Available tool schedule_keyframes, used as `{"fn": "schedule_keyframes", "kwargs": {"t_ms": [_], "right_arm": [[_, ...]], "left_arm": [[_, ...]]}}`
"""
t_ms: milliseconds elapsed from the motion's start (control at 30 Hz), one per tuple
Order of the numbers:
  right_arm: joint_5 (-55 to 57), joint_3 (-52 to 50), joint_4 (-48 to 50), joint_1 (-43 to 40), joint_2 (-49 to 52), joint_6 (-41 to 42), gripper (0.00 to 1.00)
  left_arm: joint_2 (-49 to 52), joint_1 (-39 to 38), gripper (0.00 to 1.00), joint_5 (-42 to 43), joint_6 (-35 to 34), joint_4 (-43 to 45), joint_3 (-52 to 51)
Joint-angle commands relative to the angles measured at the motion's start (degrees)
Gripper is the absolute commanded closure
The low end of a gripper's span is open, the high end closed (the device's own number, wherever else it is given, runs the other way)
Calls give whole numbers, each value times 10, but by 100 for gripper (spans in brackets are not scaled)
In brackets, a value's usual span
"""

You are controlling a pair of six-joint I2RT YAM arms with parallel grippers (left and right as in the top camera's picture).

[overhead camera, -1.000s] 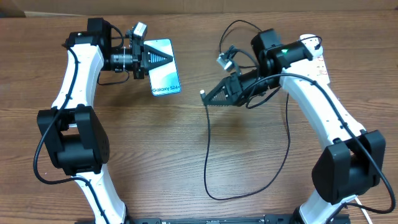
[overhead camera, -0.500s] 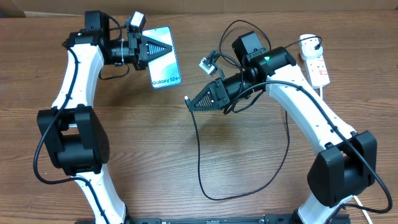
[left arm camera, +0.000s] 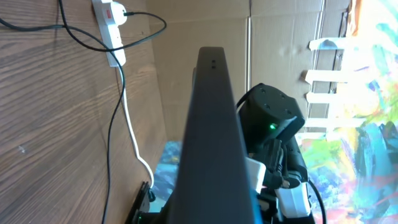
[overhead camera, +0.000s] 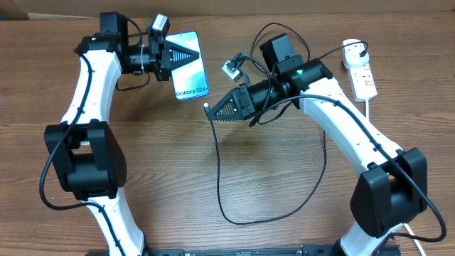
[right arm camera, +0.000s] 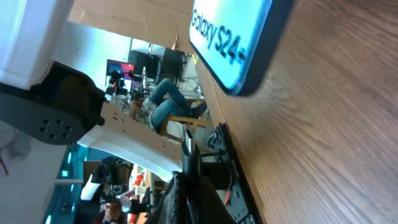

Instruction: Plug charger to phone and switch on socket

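From above, the left gripper (overhead camera: 190,55) is pinched tight on the phone (overhead camera: 190,84), over the far left part of the table (overhead camera: 142,178). The blue screen faces up, and the end with the name on it points to the near side. The gripper hides much of the other end. The phone is held up clear of the table. The right gripper (overhead camera: 212,112) is just to the right of the phone and apart from it. It is pinched tight on the charger (overhead camera: 217,163), close to its tip. The tip pokes out toward the phone. The black cable drops down, makes a big loop on the table and goes up behind the right arm, which hides parts of it. The socket (overhead camera: 361,75) lies at the far right, well apart from both grippers. From the left wrist, the phone (left arm camera: 208,124) shows edge-on as a dark slab in the middle. The fingers that hold it are cut off at the bottom. The socket (left arm camera: 109,31) is at the top left, with a thin black cable going into it. From the right wrist, the phone's (right arm camera: 230,37) round end fills the top and the rest is cut off. The right gripper (right arm camera: 189,162) is a dark closed shape at the bottom, and the charger tip is too dark to pick out.
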Motion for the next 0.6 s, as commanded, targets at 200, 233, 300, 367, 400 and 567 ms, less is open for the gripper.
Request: {"fn": "schedule_keyframes", "kwargs": {"t_ms": [200,233,300,367,400,567], "right_arm": [[-1,-3,10,3,-2,32,96],[-1,-3,15,3,0,39,96],[-1,-3,28,3,5,53,96],[-1,-3,40,3,9,64,96],[-1,-3,46,3,9,71,96],[0,-3,59,3,9,84,96]], "left_arm": [[-22,-8,96,31,-8,4,9],[-22,-8,96,31,-8,6,9],[-22,-8,96,31,-8,7,9],[-22,-8,96,31,-8,7,9],[-22,-8,96,31,-9,7,9],[-22,-8,96,30,-9,10,9]]}}
